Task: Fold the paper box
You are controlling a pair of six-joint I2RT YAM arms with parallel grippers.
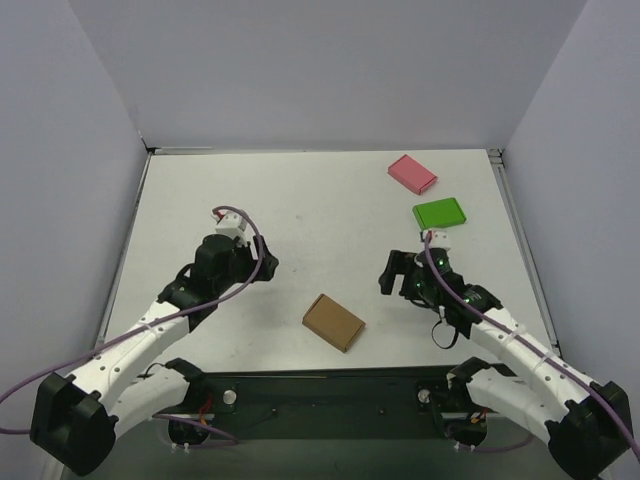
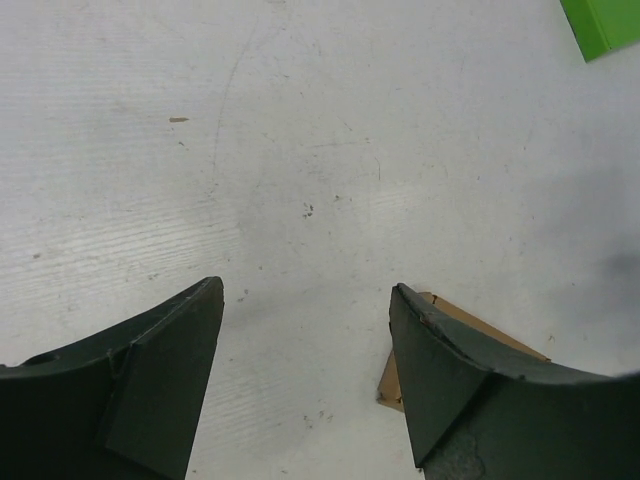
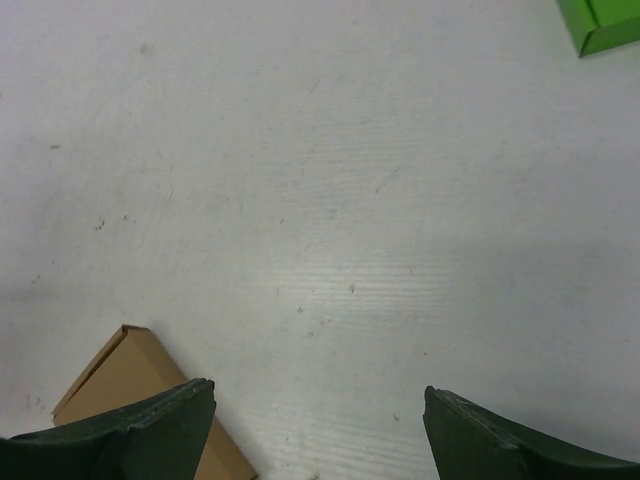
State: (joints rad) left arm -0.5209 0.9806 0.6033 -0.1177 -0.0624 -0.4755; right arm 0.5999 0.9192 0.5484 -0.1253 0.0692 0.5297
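Observation:
The paper box [image 1: 334,321] is a small flat brown cardboard rectangle lying closed on the white table, near the front edge between the two arms. My left gripper [image 1: 264,266] is open and empty, to the box's upper left. In the left wrist view the box [image 2: 392,378] peeks out behind the right finger. My right gripper [image 1: 397,272] is open and empty, to the box's right. In the right wrist view the box [image 3: 125,375] shows at the lower left, partly behind the left finger.
A green flat box [image 1: 439,213] lies just behind the right gripper; its corner shows in the left wrist view [image 2: 603,24] and the right wrist view [image 3: 600,22]. A pink flat box [image 1: 412,173] lies further back. White walls enclose the table.

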